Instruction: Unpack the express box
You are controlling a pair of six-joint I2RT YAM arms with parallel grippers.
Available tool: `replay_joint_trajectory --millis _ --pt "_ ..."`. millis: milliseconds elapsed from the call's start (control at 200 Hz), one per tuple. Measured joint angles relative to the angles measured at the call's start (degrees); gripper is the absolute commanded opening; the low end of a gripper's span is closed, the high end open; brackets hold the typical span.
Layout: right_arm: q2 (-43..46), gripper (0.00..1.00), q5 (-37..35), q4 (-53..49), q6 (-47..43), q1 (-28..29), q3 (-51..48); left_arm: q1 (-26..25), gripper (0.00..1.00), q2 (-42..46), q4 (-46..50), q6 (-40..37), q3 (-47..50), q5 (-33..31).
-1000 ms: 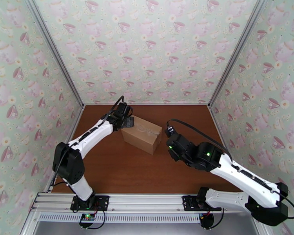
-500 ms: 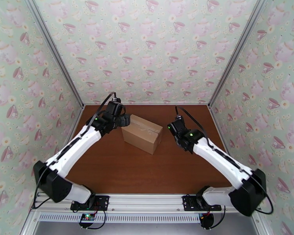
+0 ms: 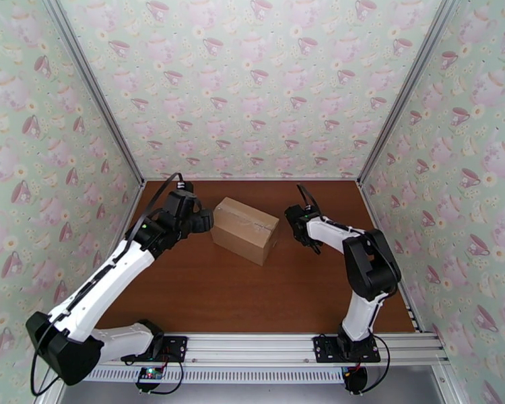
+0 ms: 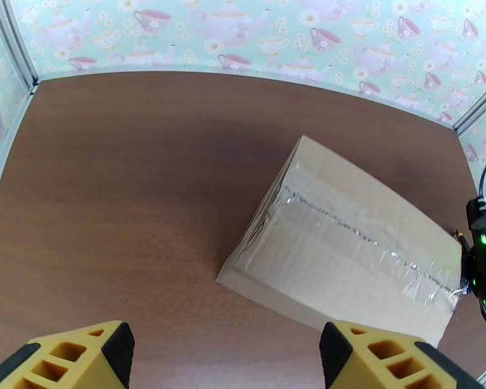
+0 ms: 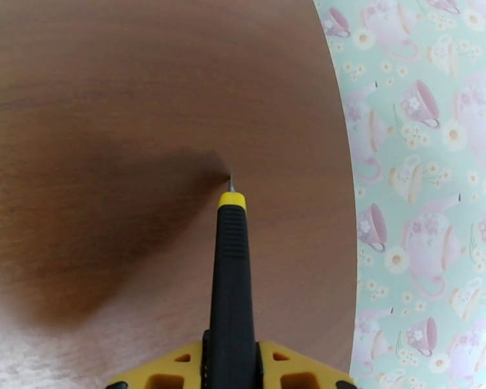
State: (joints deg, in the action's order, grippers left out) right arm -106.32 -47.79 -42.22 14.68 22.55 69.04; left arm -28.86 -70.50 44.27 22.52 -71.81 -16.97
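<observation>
The express box (image 3: pixel 244 230) is a plain brown carton lying closed in the middle of the table, slightly skewed. A clear tape strip (image 4: pixel 366 238) runs along its top seam. My left gripper (image 3: pixel 204 222) hovers open just off the box's left end; in the left wrist view its yellow fingertips (image 4: pixel 68 364) frame the bottom edge with nothing between them. My right gripper (image 3: pixel 297 220) sits off the box's right end, shut on a black craft knife (image 5: pixel 231 273) with a yellow collar. The blade tip (image 5: pixel 230 183) points at bare table beside the wall.
The brown table (image 3: pixel 205 291) is walled on three sides by teacup-patterned panels (image 3: pixel 252 82). The right arm's elbow (image 3: pixel 370 260) stands folded up near the right wall. The arm bases sit on the rail (image 3: pixel 252 348) at the near edge.
The left gripper has drawn back leftward off the box's far left corner. The right arm has folded up, its gripper moving farther back beside the box's right end.
</observation>
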Motion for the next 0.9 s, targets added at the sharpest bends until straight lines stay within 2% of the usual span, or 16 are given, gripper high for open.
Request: replay_joint_trajectory --millis 75,145,225,285,536,741,902 --pt "-0.87 0.08 0.17 0.26 0.42 0.00 1.53 0.00 0.82 0.85 0.37 -0.02 0.72 -0.07" --pt "-1.77 0.26 0.61 0.68 0.96 -0.02 2.47 0.00 0.82 1.60 0.59 -0.02 1.31 -0.28" --pt "-2.16 0.35 1.40 0.66 1.70 -0.02 2.91 0.00 0.82 2.12 0.72 -0.02 1.60 -0.48" --pt "-2.16 0.46 2.51 0.85 1.97 -0.02 3.08 0.00 0.82 2.25 0.76 -0.02 1.75 -0.46" --pt "-0.15 0.55 8.63 0.63 2.71 -0.02 4.48 -1.05 0.81 2.16 0.17 0.24 2.91 -0.44" --pt "9.70 0.65 16.87 1.11 1.79 -0.07 7.19 -4.63 0.81 -0.24 -1.64 3.21 5.53 -0.15" --pt "13.42 0.60 28.52 5.60 -0.57 -0.42 12.28 -6.05 0.80 -2.19 -4.46 7.28 10.25 1.33"
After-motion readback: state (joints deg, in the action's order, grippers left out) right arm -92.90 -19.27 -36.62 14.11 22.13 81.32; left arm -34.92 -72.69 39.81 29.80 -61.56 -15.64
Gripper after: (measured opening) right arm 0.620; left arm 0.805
